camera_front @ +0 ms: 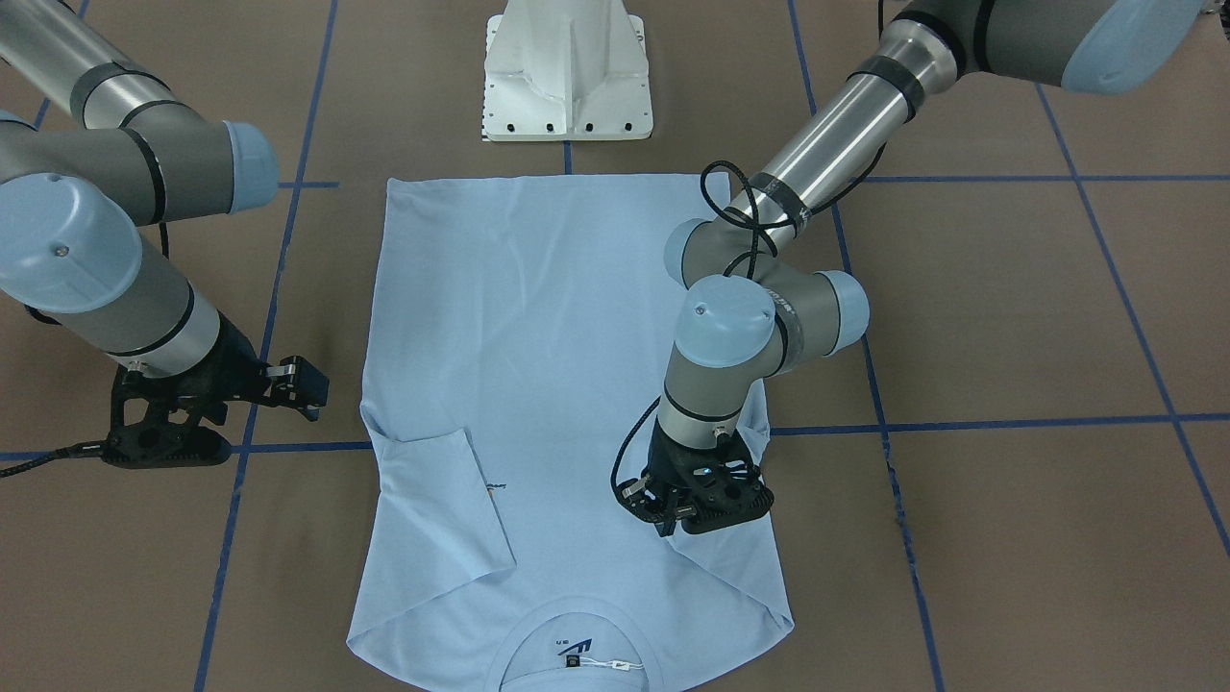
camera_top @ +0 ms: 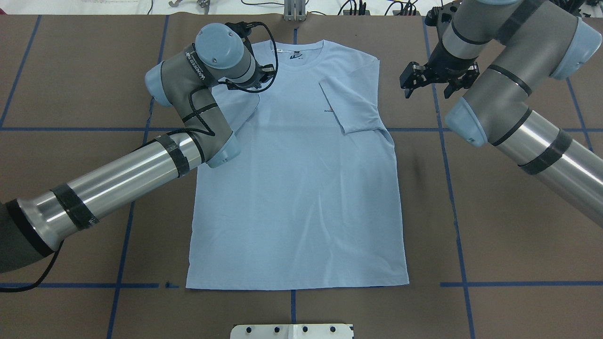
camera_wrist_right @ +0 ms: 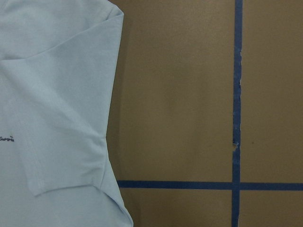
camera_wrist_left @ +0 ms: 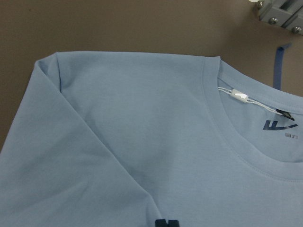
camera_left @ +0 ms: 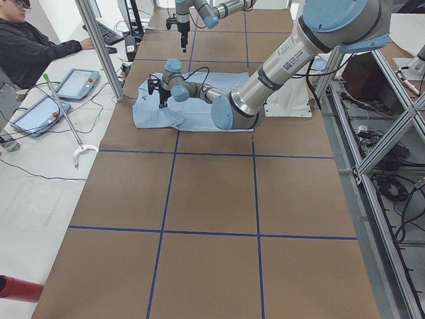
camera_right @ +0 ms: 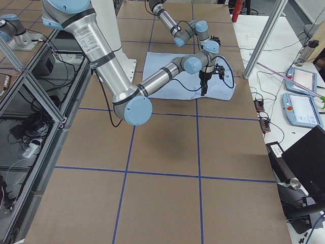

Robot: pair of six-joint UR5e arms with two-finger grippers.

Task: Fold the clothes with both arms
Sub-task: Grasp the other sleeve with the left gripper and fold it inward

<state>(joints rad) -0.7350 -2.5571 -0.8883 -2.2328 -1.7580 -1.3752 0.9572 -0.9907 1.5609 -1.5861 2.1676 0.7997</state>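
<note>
- Light blue cotton all the way across: the T-shirt lies flat and face up on the brown surface, hem toward my base, collar at the far end.
- My left hand is down low over the shirt's left shoulder area, just in from the edge.
- In the left wrist view its dark fingertips show at the bottom edge, drawn close together right over the cloth. Whether any fabric is pinched between them, I cannot tell.
- The left sleeve is turned in over the body, and its fold runs on a slant from the shoulder corner toward my fingertips.
- Inside the collar sits a small white tag on its loop.
- My right hand hangs off the shirt over bare surface, just beside the right shoulder edge, with its fingers spread wide and nothing in them.
- The right sleeve is folded in flat over the chest, with its cuff end pointing toward the shirt's middle.
- A tiny dark print peeks out at that sleeve's inner edge.
- Blue tape lines cross on the surface beside the right hand.
</note>
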